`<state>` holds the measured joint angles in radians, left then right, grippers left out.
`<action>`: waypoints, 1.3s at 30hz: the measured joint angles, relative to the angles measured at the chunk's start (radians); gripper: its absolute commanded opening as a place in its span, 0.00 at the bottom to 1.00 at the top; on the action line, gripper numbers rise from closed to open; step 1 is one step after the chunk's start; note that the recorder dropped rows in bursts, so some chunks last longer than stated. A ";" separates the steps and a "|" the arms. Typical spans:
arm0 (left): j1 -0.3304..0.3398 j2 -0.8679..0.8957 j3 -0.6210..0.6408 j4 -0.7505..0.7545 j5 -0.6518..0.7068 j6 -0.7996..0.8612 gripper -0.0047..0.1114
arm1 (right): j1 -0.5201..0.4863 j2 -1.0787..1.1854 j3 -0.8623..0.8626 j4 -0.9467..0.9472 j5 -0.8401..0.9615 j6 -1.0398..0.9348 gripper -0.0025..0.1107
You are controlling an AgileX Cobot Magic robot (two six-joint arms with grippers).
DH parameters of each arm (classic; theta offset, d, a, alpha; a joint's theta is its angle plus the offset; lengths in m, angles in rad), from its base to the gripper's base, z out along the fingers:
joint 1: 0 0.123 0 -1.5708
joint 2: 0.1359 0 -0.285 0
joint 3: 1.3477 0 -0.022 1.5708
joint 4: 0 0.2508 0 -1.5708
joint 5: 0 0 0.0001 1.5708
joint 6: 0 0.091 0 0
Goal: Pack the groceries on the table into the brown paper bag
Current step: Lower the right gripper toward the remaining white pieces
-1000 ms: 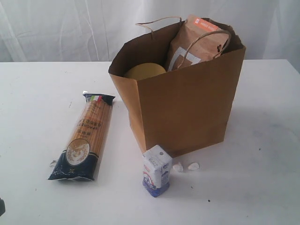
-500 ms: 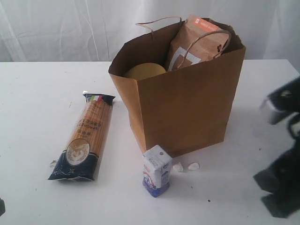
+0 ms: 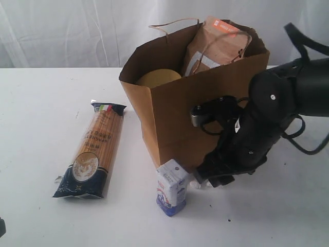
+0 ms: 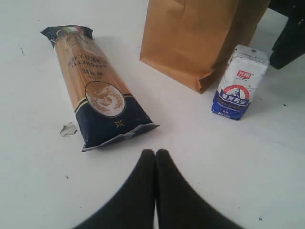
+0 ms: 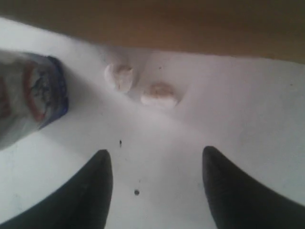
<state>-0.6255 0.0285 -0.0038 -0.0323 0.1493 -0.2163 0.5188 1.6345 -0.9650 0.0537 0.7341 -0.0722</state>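
Step was picking lumps (image 5: 161, 94) by bag (image 3: 169, 118) | right gripper (image 5: 155, 151) hung spread, empty | left gripper (image 4: 155, 153) pressed together | next needed: advance, lower, pinch one lump

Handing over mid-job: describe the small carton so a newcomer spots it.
Find the tall brown paper bag. At its near corner stands the small carton. It is the only upright blue-and-white box; the spaghetti packet lies flat, and the white lumps are tiny.
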 measured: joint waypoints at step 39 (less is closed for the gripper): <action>0.000 0.000 0.000 0.000 0.000 0.008 0.04 | -0.013 0.187 -0.037 0.121 -0.146 -0.026 0.43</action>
<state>-0.6255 0.0285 -0.0038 -0.0323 0.1493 -0.2080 0.5059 1.8216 -1.0023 0.1749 0.5882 -0.0979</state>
